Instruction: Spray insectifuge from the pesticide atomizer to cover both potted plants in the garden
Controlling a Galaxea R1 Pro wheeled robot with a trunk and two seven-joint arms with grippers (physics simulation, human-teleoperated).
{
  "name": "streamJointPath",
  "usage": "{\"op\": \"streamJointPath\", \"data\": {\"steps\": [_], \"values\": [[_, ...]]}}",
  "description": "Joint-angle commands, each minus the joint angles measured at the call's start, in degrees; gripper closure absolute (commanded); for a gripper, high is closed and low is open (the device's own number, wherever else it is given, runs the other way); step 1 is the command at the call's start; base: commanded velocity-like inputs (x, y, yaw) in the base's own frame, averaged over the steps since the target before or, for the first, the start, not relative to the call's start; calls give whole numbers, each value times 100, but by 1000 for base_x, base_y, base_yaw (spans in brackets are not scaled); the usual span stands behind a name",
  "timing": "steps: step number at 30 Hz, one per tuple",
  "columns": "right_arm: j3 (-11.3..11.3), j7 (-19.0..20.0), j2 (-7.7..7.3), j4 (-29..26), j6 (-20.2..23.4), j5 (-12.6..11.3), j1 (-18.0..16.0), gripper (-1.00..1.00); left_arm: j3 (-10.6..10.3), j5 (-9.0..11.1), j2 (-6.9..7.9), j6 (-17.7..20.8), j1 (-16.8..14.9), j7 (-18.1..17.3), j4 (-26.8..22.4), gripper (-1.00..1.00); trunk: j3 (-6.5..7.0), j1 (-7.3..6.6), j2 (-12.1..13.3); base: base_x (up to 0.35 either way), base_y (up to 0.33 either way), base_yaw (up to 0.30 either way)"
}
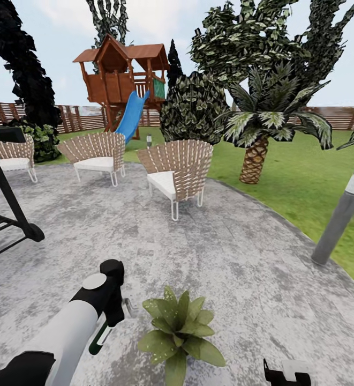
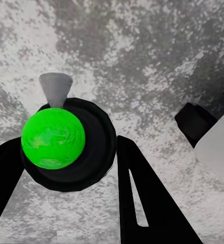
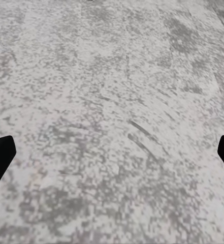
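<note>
My left gripper [image 1: 111, 315] hangs low over the grey speckled paving [image 1: 225, 257] of the garden, shut on the pesticide atomizer [image 1: 99, 339], whose dark green and whitish body pokes out below the fingers. In the left wrist view the atomizer [image 2: 53, 140] shows a bright green cap, a black ring and a grey nozzle between the black fingers [image 2: 142, 198]. One potted plant [image 1: 180, 331], a low green rosette, stands just right of that gripper, with a few pale specks on its leaves. My right gripper [image 1: 286, 372] is open at the lower edge, its fingertips [image 3: 0, 157] wide apart over bare paving.
Three wicker chairs [image 1: 175, 171] stand at the back of the paving. A black frame [image 1: 10, 209] is at the left and a grey bollard lamp [image 1: 340, 220] at the right edge. Lawn [image 1: 305, 177], a palm [image 1: 254, 155], a playhouse with a slide [image 1: 124, 86] and the fence lie beyond.
</note>
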Motion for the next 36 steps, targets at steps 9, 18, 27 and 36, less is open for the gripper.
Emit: {"op": "streamJointPath", "data": {"steps": [9,18,27,36], "values": [[-28,-36,0,7,-19,58,-5,-100,-5,-44,-7,68,14,8,4,100,-6,-1,-2,-85,-81,16],[-24,-36,0,9,-19,61,-5,-100,-8,-43,11,68,14,17,-3,100,-6,-1,-2,-14,-179,103],[-25,-36,0,9,-19,62,-5,-100,5,-36,9,76,9,19,-4,100,-6,-1,-2,0,-5,248],[-22,-36,0,9,-19,62,-5,-100,61,55,12,76,478,465,4,100,-6,-1,-2,0,0,15]]}}
